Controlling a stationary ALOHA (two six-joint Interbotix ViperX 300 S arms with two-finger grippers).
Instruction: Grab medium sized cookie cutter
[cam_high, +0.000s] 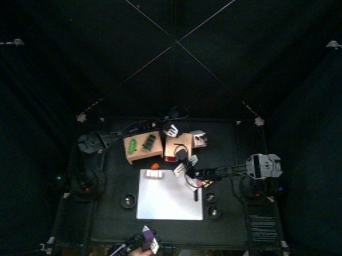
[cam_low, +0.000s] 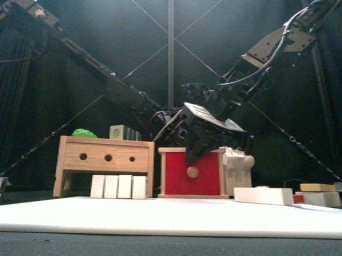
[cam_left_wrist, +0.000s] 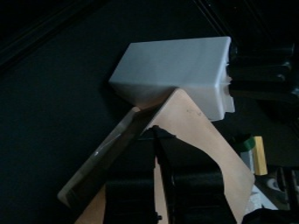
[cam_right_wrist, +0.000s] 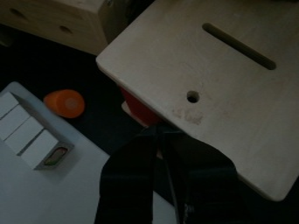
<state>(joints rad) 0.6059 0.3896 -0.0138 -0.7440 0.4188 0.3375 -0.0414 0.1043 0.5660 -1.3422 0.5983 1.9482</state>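
A: What fills the left wrist view?

B: A white box-like block sits in the upper middle of the frame, its top face pale and its right side stepped near the edge.

A: And below it?

B: A light wooden panel runs from under the block down toward the lower right, with a second wooden edge slanting to the lower left. Together they form a peak just beneath the block.

A: The gripper?

B: The left gripper rises dark from the bottom edge, its jaws close on either side of a thin edge between the wooden pieces. At the far right, a small green and yellow bit shows.
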